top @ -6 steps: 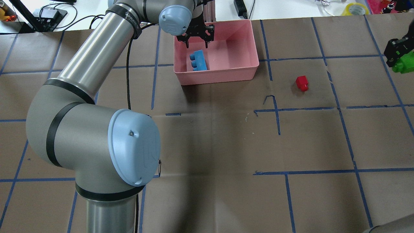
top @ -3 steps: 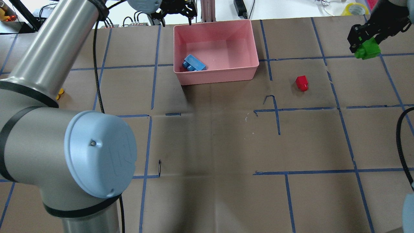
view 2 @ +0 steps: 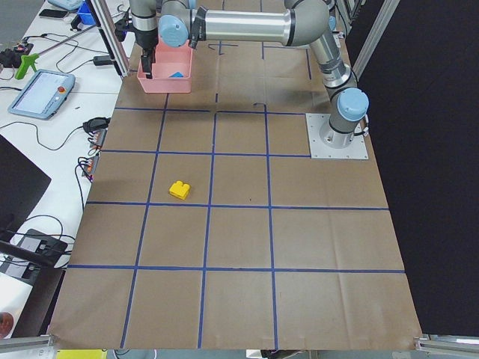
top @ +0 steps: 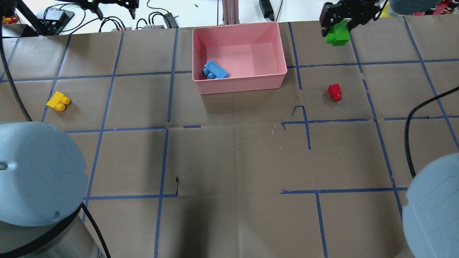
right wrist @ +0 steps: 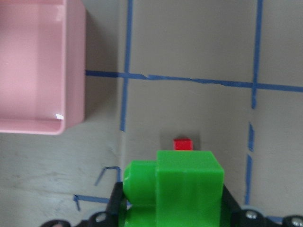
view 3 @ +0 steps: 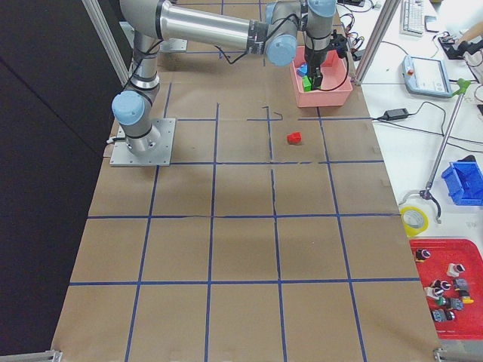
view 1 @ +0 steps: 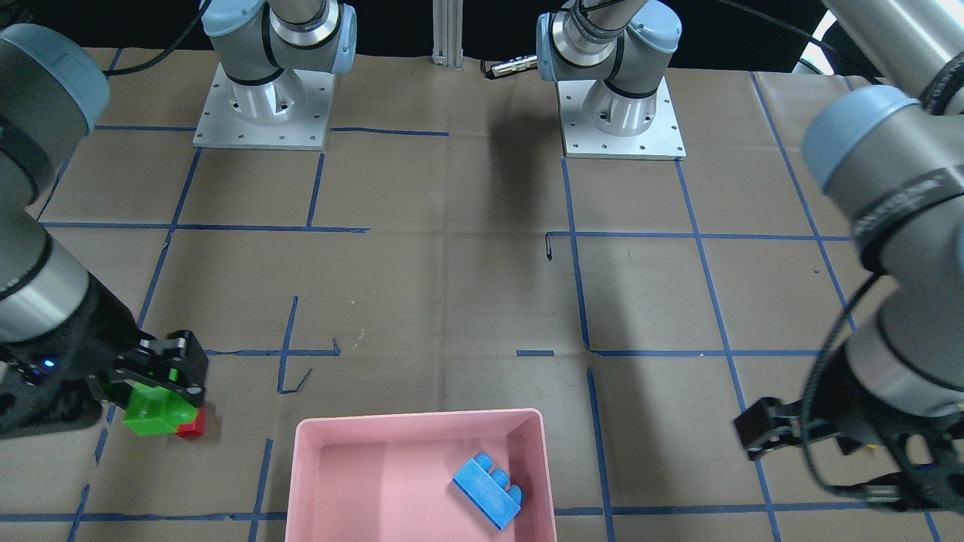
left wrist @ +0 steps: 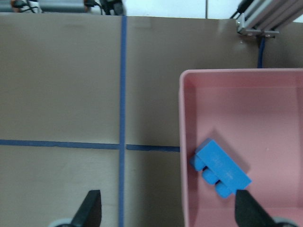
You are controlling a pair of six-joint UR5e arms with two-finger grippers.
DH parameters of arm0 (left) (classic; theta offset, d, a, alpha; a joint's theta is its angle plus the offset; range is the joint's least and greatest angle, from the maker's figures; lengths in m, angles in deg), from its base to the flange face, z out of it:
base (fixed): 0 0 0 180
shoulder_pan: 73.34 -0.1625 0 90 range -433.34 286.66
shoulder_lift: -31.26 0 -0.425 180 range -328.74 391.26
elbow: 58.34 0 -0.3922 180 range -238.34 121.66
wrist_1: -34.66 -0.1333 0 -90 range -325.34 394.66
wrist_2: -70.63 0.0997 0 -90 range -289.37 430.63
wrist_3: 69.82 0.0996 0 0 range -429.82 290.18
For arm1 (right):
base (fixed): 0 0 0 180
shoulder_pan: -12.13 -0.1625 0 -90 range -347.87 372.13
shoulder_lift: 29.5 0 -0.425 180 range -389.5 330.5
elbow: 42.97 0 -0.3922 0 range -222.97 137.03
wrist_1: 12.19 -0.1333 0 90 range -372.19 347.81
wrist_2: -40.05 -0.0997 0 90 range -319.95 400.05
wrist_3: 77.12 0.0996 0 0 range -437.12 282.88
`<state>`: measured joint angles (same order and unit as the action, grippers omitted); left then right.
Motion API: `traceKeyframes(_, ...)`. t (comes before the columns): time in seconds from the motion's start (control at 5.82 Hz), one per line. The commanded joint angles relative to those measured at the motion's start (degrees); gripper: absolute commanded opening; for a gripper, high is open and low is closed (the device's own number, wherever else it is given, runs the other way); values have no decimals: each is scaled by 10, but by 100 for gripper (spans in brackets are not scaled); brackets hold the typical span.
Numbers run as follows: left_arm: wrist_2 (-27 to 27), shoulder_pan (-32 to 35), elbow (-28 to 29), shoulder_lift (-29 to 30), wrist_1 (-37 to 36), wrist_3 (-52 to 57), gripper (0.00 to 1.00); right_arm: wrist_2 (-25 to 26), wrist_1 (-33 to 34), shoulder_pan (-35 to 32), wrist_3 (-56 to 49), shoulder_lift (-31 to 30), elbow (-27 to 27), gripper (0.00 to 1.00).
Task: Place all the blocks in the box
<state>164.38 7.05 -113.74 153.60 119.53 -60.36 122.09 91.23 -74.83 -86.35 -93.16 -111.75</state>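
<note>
The pink box (top: pixel 239 85) stands at the far middle of the table. The blue three-stud brick (top: pixel 216 70) lies inside it, at its near left corner. My right gripper (top: pixel 337 28) is shut on the green brick (top: pixel 337 35) and holds it high in the air, right of the box. The red brick (top: pixel 334 92) sits on the table right of the box; in the right wrist view it (right wrist: pixel 182 144) shows just beyond the green brick (right wrist: pixel 175 187). The yellow brick (top: pixel 58 101) lies far left. My left gripper (top: pixel 114 12) is open and empty, raised left of the box.
Blue tape lines grid the brown paper table. Cables and small devices (top: pixel 53 16) lie beyond the far edge. An aluminium post (top: pixel 229 10) stands just behind the box. Both arm bases (view 1: pixel 260 98) are bolted at the robot's side.
My left gripper has pulled up and away to the left from over the box, leaving the blue brick inside. My right gripper has carried the green brick leftward toward the box.
</note>
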Motion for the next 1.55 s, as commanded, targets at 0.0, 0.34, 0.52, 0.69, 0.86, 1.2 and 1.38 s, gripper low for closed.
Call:
traceKeyframes(0.0, -3, -134, -40, -11, -7, 206, 99, -5, -26, -108, 62, 145, 169, 7)
traceKeyframes(0.34, -4, -225, -68, -2, -17, 424, 99, -6, -31, -159, 108, 224, 247, 8)
traceKeyframes(0.52, -15, -247, -101, -2, -70, 542, 98, -5, -34, -160, 112, 224, 242, 91)
traceKeyframes(0.69, -47, -263, -163, -9, -94, 600, 99, -4, -44, -163, 125, 217, 239, 100)
traceKeyframes(0.86, -62, -264, -228, -11, -152, 608, 99, 1, -43, -163, 124, 213, 240, 100)
traceKeyframes(1.2, -90, -264, -314, -2, -293, 580, 99, 54, -55, -120, 106, 169, 232, 99)
traceKeyframes(1.38, -89, -265, -314, 4, -305, 576, 99, 68, -113, -83, 58, 134, 226, 95)
